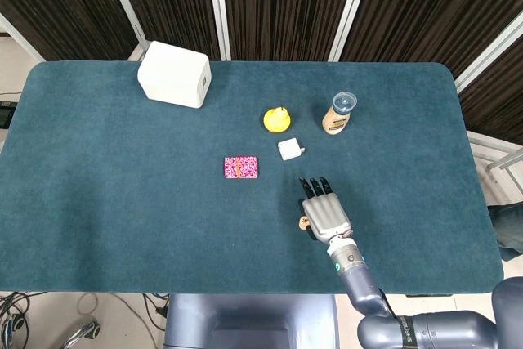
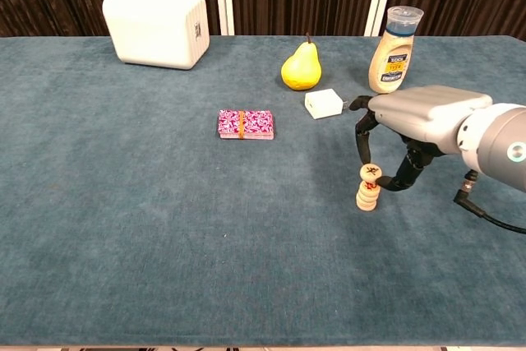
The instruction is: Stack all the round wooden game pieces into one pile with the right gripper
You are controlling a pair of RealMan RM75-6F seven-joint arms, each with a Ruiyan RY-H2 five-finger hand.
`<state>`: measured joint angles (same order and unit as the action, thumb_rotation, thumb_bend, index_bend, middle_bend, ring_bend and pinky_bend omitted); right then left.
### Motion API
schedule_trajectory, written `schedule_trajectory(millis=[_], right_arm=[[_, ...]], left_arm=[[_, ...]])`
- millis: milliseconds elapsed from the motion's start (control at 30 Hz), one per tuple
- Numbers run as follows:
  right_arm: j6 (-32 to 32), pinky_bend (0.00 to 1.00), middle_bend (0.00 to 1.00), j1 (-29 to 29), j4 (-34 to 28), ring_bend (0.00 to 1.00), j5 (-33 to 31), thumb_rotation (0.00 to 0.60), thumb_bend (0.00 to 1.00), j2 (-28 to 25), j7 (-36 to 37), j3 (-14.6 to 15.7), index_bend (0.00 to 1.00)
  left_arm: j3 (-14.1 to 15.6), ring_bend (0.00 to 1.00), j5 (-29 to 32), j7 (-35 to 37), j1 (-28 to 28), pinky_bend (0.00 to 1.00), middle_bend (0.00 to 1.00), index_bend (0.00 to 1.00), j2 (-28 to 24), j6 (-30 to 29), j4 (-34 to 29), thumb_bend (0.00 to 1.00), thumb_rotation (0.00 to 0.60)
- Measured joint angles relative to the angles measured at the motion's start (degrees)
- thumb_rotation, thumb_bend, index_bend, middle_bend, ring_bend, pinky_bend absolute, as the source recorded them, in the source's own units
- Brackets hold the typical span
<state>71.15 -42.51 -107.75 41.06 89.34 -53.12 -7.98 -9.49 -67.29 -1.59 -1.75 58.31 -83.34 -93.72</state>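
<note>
A short stack of round wooden game pieces [image 2: 367, 196] stands on the blue cloth right of centre. My right hand [image 2: 421, 119] reaches over it from the right and pinches one more round piece [image 2: 371, 172] between thumb and a finger, right on top of the stack. Whether that piece rests on the pile or hovers just above it is unclear. From the head view the held piece hides the stack [image 1: 301, 222], with most of that piece showing at my right hand's left edge. My left hand is in neither view.
Behind the stack lie a white charger block [image 2: 325, 104], a yellow pear [image 2: 301, 67] and a sauce bottle [image 2: 393, 51]. A pink card pack [image 2: 245, 123] lies to the left. A white box [image 2: 156, 25] stands at the far left back.
</note>
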Motion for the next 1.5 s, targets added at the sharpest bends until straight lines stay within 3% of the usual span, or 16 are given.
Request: schedule_trajectory(millis=[1500], right_arm=[[-0.1,0.0,0.0,-0.8,2.4,0.0,-0.6,0.6,0.38,0.8,2.4,2.1,0.51]], left_arm=[[0.1,0.0,0.3,-0.7,-0.2,0.05,0.0,0.0,0.2,0.2,0.0,0.09,0.6]])
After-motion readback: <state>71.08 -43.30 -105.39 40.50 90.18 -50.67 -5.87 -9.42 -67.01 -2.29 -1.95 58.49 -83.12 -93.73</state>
